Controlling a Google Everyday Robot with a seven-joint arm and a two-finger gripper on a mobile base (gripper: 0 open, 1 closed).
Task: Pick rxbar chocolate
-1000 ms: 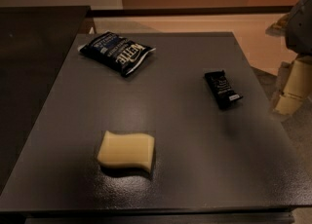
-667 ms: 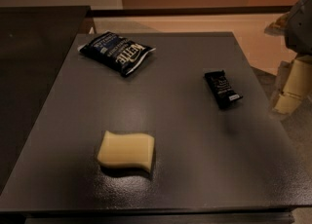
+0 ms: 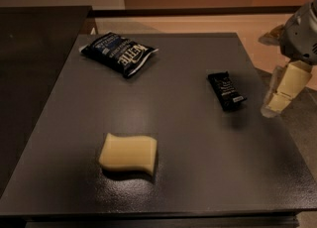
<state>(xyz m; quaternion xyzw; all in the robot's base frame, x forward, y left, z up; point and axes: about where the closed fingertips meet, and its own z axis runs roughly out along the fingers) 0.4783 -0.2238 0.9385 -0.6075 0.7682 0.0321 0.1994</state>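
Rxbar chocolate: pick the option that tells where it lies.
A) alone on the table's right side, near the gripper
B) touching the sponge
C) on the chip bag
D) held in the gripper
A: the rxbar chocolate lies flat on the table's right part, apart from the chip bag and the sponge; the gripper hangs just right of it, not touching.

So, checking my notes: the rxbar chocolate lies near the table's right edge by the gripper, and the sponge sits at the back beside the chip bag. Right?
Not quite. The camera view shows the sponge at the front, apart from the chip bag. The rxbar chocolate does lie by the gripper.
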